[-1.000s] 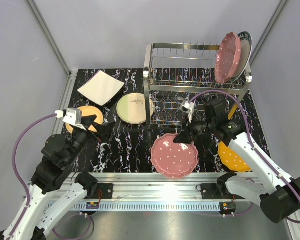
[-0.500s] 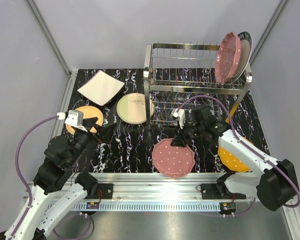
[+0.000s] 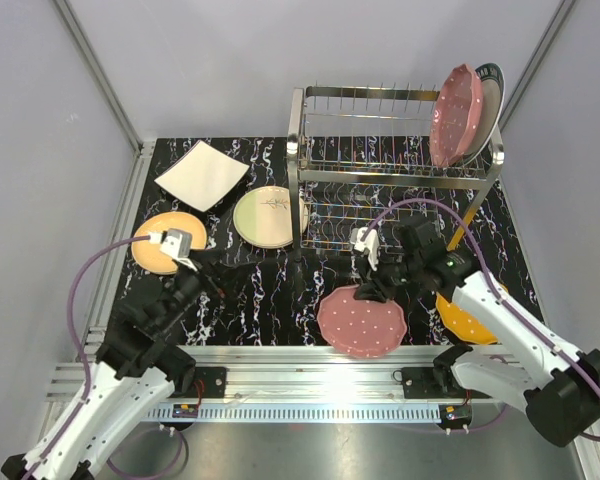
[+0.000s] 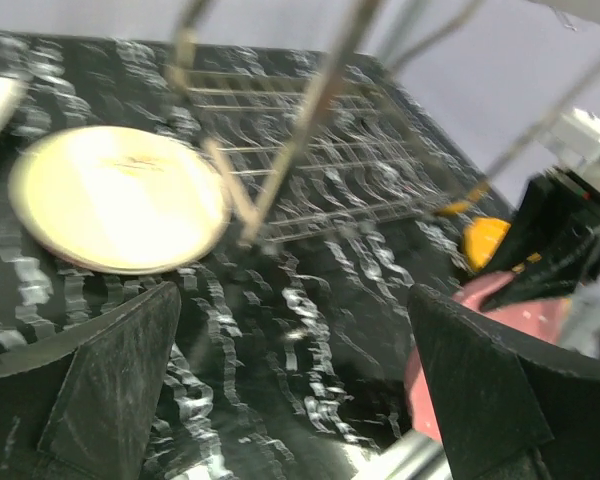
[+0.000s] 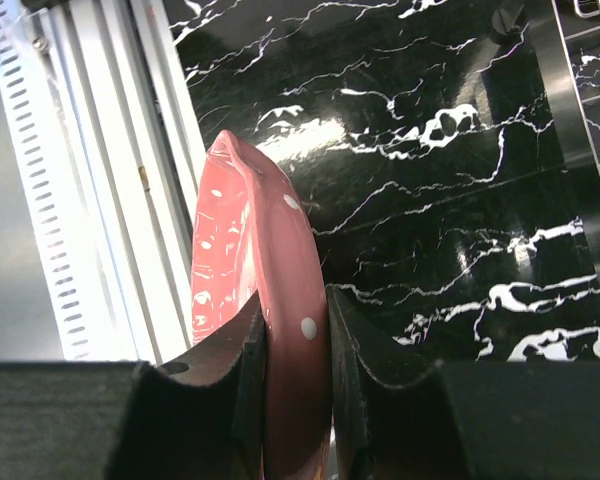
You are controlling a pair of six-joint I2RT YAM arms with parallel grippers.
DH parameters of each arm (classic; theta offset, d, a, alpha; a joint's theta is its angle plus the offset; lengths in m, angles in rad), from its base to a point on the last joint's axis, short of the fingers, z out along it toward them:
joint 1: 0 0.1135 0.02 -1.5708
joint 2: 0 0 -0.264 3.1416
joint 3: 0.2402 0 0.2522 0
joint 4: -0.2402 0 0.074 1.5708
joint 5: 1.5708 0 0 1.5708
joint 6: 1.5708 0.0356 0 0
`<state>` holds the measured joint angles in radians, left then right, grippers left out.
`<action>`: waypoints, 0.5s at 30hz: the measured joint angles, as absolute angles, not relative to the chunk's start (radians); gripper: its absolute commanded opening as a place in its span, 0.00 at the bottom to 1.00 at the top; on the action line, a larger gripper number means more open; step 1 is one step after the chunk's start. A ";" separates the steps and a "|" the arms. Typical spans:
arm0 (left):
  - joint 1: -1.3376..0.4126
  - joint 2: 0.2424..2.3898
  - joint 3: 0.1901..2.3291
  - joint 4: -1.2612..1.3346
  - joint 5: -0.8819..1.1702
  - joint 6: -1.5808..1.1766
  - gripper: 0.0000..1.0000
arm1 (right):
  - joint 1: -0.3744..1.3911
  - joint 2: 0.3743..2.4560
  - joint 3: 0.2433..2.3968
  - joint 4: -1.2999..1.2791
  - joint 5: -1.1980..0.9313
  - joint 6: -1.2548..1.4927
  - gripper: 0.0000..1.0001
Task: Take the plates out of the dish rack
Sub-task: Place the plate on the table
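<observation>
The chrome dish rack (image 3: 395, 170) stands at the back right with a pink polka-dotted plate (image 3: 455, 115) and a dark-rimmed plate (image 3: 491, 88) upright at its right end. My right gripper (image 3: 372, 290) is shut on the rim of another pink polka-dotted plate (image 3: 360, 320), held low over the table's front edge. In the right wrist view the pads (image 5: 248, 345) pinch that plate's (image 5: 242, 250) rim. My left gripper (image 3: 212, 272) is open and empty over the table; the left wrist view (image 4: 295, 390) shows its jaws wide apart.
A white square plate (image 3: 202, 175), a pale green plate (image 3: 270, 216) and a yellow-orange plate (image 3: 163, 245) lie at the left. An orange plate (image 3: 460, 318) lies right, under my right arm. The metal front rail (image 3: 310, 360) runs along the near edge.
My right gripper shifted the pink plate slightly right and lower near the front edge. My left arm has moved right and forward, toward the table's middle.
</observation>
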<state>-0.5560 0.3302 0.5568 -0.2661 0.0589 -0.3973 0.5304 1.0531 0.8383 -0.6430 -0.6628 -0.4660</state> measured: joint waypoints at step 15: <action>-0.622 0.603 0.310 0.173 0.437 -0.570 0.99 | 0.312 0.780 0.943 -0.974 -0.611 -0.588 0.00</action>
